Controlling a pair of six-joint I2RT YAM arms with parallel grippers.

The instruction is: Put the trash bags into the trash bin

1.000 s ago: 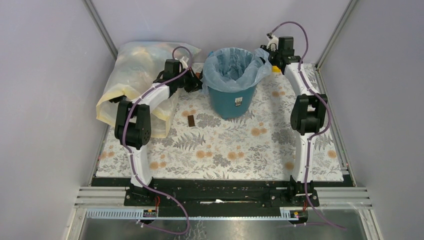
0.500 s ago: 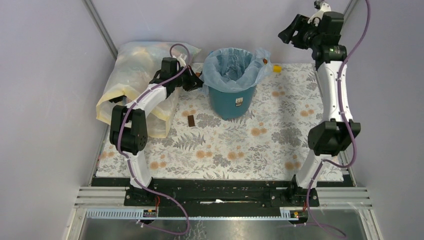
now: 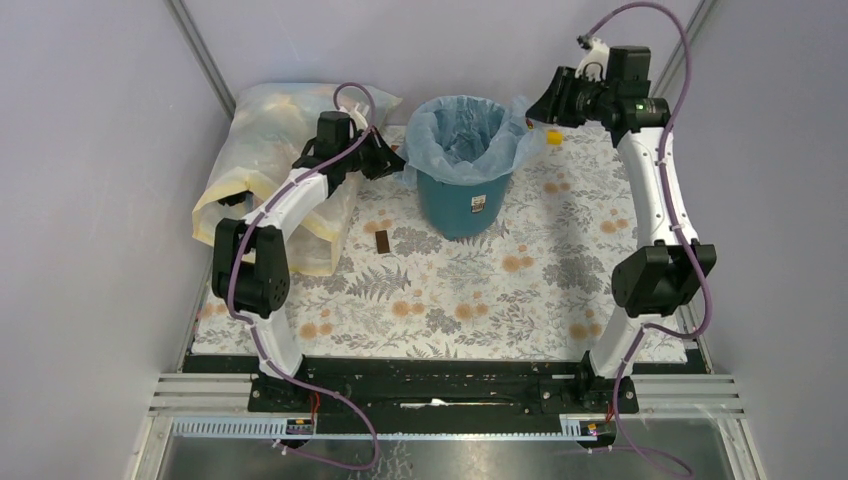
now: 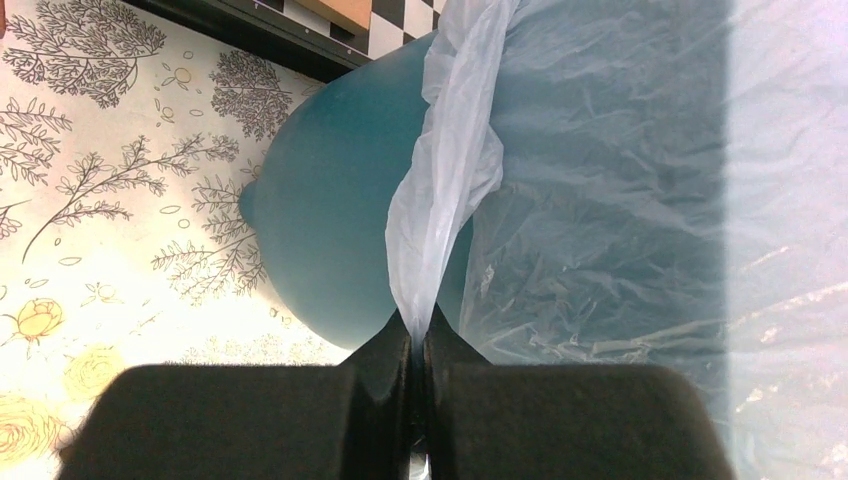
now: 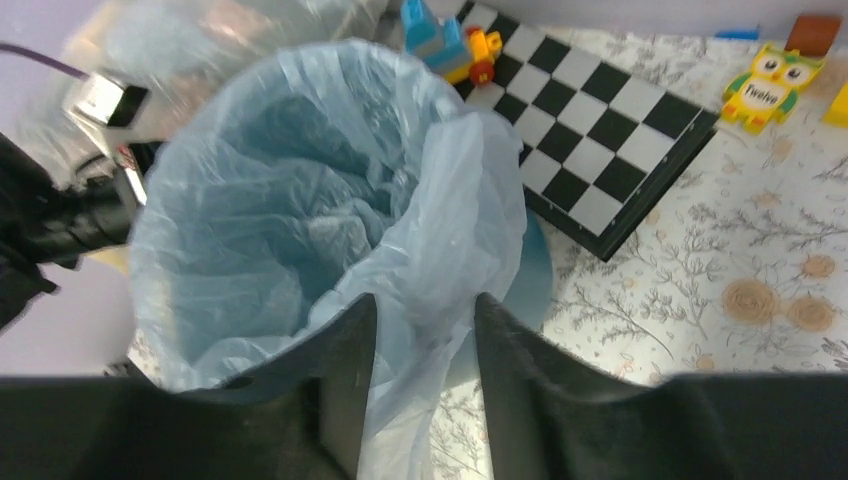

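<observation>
bag (image 3: 463, 135) crinkly (pale blue), lining bin (image 3: 462, 207) | left gripper (image 4: 418, 335) pinches it | right gripper (image 5: 420, 312) parted

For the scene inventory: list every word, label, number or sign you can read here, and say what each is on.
"Twelve": on the yellow owl toy, right wrist view.
Too small to read: the white label on the bin, top view.
No lettering can be made out on the bag in any view.
</observation>
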